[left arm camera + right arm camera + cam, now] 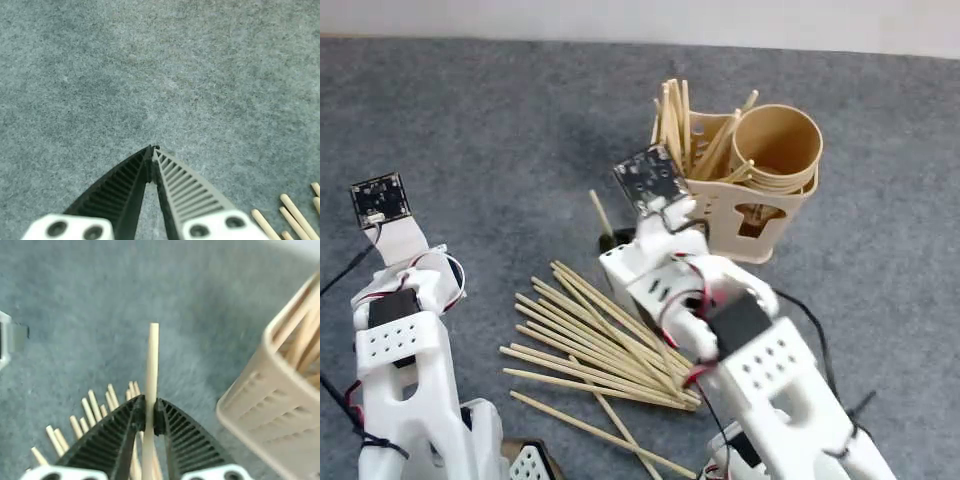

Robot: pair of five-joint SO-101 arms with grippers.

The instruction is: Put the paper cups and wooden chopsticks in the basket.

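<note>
A beige basket (pixel 752 212) stands at the back right with stacked paper cups (pixel 777 148) and several chopsticks (pixel 673 120) in it. A pile of wooden chopsticks (pixel 595 340) lies on the grey carpet in the middle. My right gripper (pixel 149 416) is shut on a single chopstick (pixel 151 365), which sticks up between the fingertips, just left of the basket (pixel 280 405). In the high view that chopstick (pixel 601 213) shows beside the right arm's wrist. My left gripper (pixel 151 149) is shut with nothing in it, hovering over bare carpet to the left of the pile.
The left arm's white body (pixel 405 350) stands at the front left. The right arm (pixel 750 360) stretches from the front right across part of the pile. Chopstick ends (pixel 290 210) lie close to the left gripper.
</note>
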